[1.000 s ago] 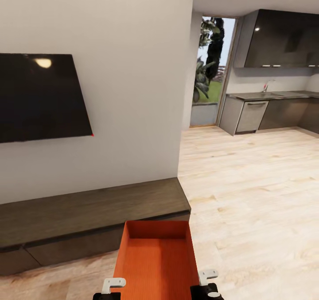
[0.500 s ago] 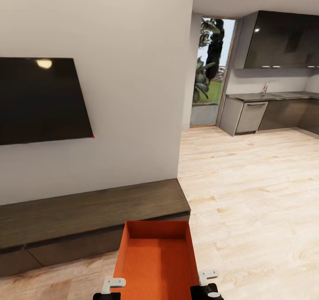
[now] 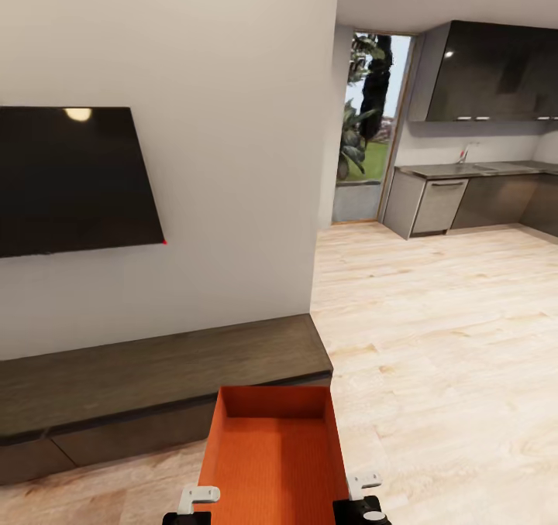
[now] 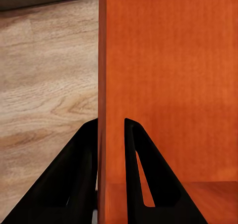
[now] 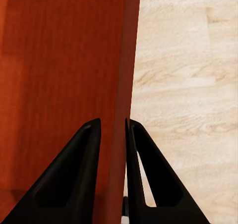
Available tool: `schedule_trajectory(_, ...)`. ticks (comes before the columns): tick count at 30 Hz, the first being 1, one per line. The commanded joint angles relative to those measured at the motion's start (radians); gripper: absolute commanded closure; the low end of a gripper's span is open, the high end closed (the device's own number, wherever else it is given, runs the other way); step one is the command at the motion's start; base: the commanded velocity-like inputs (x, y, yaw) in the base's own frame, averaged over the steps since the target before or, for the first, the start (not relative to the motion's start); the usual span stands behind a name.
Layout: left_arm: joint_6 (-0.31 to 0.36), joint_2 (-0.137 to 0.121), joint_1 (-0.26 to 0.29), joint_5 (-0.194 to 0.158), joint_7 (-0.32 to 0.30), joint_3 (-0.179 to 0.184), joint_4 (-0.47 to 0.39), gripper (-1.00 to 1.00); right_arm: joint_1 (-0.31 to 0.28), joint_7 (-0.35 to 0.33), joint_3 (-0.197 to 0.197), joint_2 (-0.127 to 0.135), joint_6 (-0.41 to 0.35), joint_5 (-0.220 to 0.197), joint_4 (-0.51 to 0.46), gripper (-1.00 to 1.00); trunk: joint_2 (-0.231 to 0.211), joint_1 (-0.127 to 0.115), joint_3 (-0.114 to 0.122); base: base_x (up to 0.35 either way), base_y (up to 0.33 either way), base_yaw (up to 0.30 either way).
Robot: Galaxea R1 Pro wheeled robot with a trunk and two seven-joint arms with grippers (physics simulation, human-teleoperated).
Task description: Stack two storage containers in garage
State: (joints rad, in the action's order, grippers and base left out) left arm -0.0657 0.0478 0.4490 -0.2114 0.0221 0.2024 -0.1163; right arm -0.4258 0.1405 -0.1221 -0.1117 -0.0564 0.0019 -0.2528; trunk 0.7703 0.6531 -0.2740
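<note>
Held near the black wall TV [image 3: 74, 178], the orange-red open-top plastic bin [image 3: 271, 455] stays pinched by left hand [image 4: 111, 130] and right hand [image 5: 113, 127]; the view dips slightly, garage ahead unreached.

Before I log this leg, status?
Both grippers shut on container walls. Container carried, living room. Cabinet close ahead-left.

A home: living room with wall TV [image 3: 74, 180], low cabinet [image 3: 155, 374], plank floor [image 3: 442, 339], open kitchen [image 3: 480, 192] beyond.
</note>
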Motion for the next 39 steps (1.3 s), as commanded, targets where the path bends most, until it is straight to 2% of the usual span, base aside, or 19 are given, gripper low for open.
schedule_trajectory(1,-0.003,0.001,0.000,-0.016,0.004,0.028,0.004,1.00,-0.001,-0.001,-0.013,-0.002,0.004,-0.003,-0.005,1.00,-0.006,-0.004,0.002,0.000,0.000,0.000)
schedule_trajectory(26,-0.003,0.001,0.000,-0.016,0.004,0.028,0.004,1.00,-0.001,-0.001,-0.013,-0.002,0.004,-0.004,-0.005,1.00,-0.181,-0.100,0.080,0.000,0.000,0.000)
schedule_trajectory(39,-0.004,0.001,0.000,-0.017,-0.003,0.028,0.004,1.00,-0.001,-0.001,-0.014,-0.002,0.005,-0.003,-0.006,1.00,-0.181,-0.100,0.080,0.000,0.000,0.000)
